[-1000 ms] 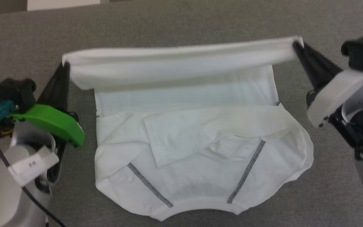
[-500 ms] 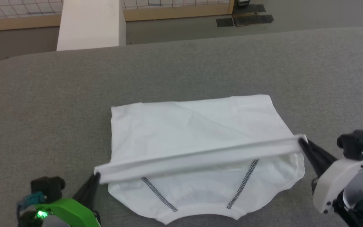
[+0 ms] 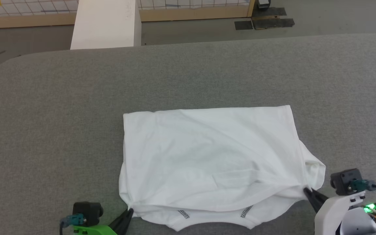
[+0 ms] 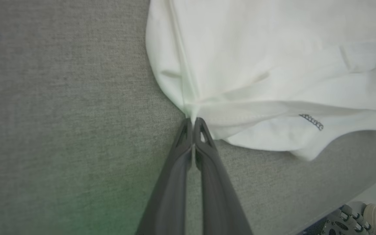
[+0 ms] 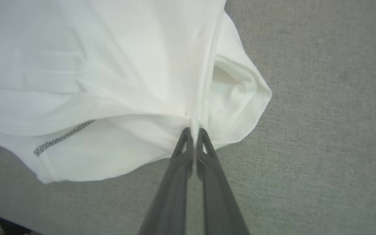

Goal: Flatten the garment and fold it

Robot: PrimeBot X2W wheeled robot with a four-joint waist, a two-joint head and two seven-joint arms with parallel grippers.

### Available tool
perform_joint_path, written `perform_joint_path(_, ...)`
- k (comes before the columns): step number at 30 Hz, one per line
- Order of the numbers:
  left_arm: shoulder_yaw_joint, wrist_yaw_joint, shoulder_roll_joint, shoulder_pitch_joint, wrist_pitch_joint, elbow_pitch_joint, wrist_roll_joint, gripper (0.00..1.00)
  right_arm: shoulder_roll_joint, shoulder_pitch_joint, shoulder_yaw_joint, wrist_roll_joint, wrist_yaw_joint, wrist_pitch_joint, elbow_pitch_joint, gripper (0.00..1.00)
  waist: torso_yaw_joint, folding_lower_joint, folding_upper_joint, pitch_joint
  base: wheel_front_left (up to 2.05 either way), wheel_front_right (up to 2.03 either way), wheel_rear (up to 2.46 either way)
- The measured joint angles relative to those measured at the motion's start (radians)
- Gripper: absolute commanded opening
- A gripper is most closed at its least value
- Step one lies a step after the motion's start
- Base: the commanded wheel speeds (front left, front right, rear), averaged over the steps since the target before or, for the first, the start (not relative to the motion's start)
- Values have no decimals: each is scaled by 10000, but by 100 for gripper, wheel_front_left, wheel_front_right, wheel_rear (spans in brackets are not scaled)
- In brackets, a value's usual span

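**We are pinching both near corners of the folded shirt**

Nearest to us, our left gripper (image 3: 130,210) is pressing its two dark fingers together on the near left corner of the garment (image 3: 207,156). In the left wrist view a thin pinch of white cloth is sitting between the tips. Our right gripper (image 3: 305,190) is doing the same at the near right corner, its fingers closed on a gathered bit of fabric from which creases are fanning out. A green cover (image 3: 93,230) is showing on our left wrist at the bottom edge. A white cover (image 3: 333,212) with a small green light (image 3: 369,208) is showing on our right.

The garment is lying on the grey table (image 3: 60,130), toward its near edge and between our two grippers. It is folded over on itself, and the upper layer is covering almost all of the lower one. The lower layer's curved near edge is peeking out with two short stretches of grey stitching (image 3: 183,213). A rounded fold of cloth is bulging out just beyond our right gripper's tips. Shallow diagonal wrinkles are crossing the top layer, and the garment's far edge is running fairly straight.

Beyond it the table is stretching on to its rounded far edge. Past that we are seeing a white box (image 3: 106,24), dark flat patches (image 3: 266,21) on the floor (image 3: 191,32), and a wooden strip (image 3: 191,13) below a grid panel.
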Motion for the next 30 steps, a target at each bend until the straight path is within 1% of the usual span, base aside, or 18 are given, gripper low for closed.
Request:
perform_joint_path(1, -40, -31, -13, -66, -46, 111, 33, 0, 27, -1, 67, -29, 0, 8, 157, 0, 12, 0, 0, 13, 0, 0, 0)
perform_joint_path(2, -69, -40, -38, -122, -109, 215, 59, 40, 58, -1, 94, -46, 0, 13, 305, 38, 24, 0, 1, 19, 0, 0, 0)
perform_joint_path(3, -88, -40, -61, -157, -136, 307, 81, 100, 98, -1, 84, -44, 0, 61, 420, 100, 32, 0, 0, 11, 0, 0, 0)
perform_joint_path(8, -219, 25, -155, -187, -136, 506, 174, 100, 265, 202, -359, -203, -2, 514, 694, 100, 69, 0, 0, -165, 0, 0, 0)
perform_joint_path(10, -230, 138, -157, -139, -119, 489, 192, 100, 330, 443, -558, -215, -2, 683, 642, 100, 77, 0, 0, -270, 0, 0, 0)
perform_joint_path(12, -169, 349, -150, -31, -127, 431, 265, 100, 464, 709, -809, -205, 0, 771, 495, 100, 89, 0, 0, -397, 0, 0, 0)
perform_joint_path(15, 17, 600, -146, 181, -364, 196, 330, 100, 828, 1063, -1319, -134, -2, 696, 12, 100, 119, 0, 0, -600, 0, 0, 0)
perform_joint_path(19, 424, 867, -217, 248, -1360, -242, 454, 100, 1561, 1238, -1996, 27, -2, 69, -892, 100, 161, 0, 0, -870, 0, 0, 0)
perform_joint_path(23, 742, 1126, -426, 149, -2589, -341, 752, 100, 2019, 1171, -2403, 384, -2, -698, -1442, 100, 192, 0, 0, -1047, 0, 0, 0)
perform_joint_path(26, 940, 1212, -633, -304, -3446, -105, 1093, 100, 2115, 837, -2621, 502, -4, -1193, -1390, 100, 225, 0, 0, -1109, 0, 0, 0)
perform_joint_path(30, 1321, 1269, -965, -1201, -3998, 286, 1409, 100, 2167, 169, -2805, 788, -4, -1438, -817, 100, 284, 0, 0, -1150, 0, 0, 0)
